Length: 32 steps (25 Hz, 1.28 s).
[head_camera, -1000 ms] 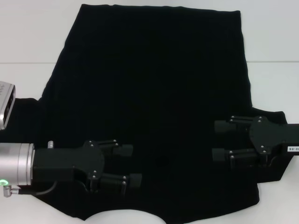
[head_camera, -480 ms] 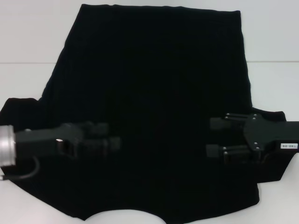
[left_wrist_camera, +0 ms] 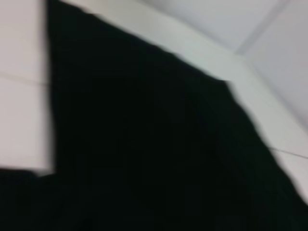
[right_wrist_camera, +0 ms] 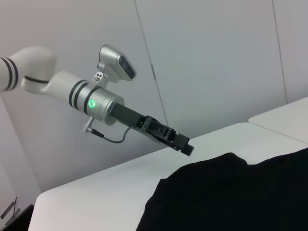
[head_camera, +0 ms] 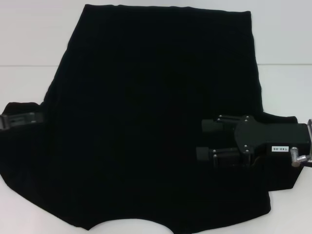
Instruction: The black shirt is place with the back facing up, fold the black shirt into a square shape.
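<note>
The white table (head_camera: 29, 44) fills the head view, and a seam line crosses it from left to right behind the far half of the cloth. Bare table shows along the far edge, on both far sides, and in a strip at the near right corner.

The black shirt (head_camera: 156, 112) lies spread flat over most of the table, plain side up with no print showing. Its straight hem is at the far side and its curved neckline at the near edge, where the cloth is cut off by the picture's bottom. One sleeve reaches to the left edge, the other to the right. The fabric is so dark that folds and wrinkles are hard to make out. The left wrist view shows only a blurred stretch of the shirt (left_wrist_camera: 144, 159) against the table (left_wrist_camera: 19, 96).

The right gripper (head_camera: 207, 139) is over the right sleeve area, pointing left toward the middle of the shirt. Its two fingers (head_camera: 210, 125) stand well apart with nothing between them. Whether they touch the cloth cannot be told.

The left gripper (head_camera: 41, 117) is just visible at the left edge of the head view, above the left sleeve. The right wrist view shows it (right_wrist_camera: 185, 147) from farther off, raised in the air above the sleeve (right_wrist_camera: 216, 192), clear of the cloth and holding nothing. How far its fingers are parted cannot be told.
</note>
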### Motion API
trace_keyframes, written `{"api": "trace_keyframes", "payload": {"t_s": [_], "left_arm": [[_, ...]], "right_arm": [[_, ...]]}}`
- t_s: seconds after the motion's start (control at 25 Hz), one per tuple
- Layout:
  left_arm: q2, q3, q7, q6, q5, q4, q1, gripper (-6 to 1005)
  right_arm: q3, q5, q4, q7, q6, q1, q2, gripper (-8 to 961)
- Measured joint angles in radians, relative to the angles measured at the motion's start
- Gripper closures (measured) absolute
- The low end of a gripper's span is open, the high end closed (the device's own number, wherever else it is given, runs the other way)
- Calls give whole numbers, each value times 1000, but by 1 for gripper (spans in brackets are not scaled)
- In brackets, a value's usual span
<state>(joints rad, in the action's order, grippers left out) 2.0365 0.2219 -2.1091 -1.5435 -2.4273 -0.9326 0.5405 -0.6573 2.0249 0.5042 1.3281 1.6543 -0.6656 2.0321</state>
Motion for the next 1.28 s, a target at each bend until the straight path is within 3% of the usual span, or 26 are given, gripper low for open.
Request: {"api": "trace_keyframes", "payload": {"t_s": [0.2, 0.48, 0.92, 1.28], "left_arm": [[-4, -3, -145, 91, -146, -53, 8, 112], [-9, 14, -230, 218, -264, -27, 31, 113], [-12, 50, -291, 337, -338, 48, 57, 115], [-10, 77, -297, 342, -341, 69, 60, 129]], "right_arm": [[5, -1, 1, -1, -7, -2, 3, 61], [8, -9, 4, 5, -9, -5, 3, 61], [10, -9, 1, 6, -12, -7, -3, 62], [14, -9, 0, 6, -13, -6, -6, 63]]}}
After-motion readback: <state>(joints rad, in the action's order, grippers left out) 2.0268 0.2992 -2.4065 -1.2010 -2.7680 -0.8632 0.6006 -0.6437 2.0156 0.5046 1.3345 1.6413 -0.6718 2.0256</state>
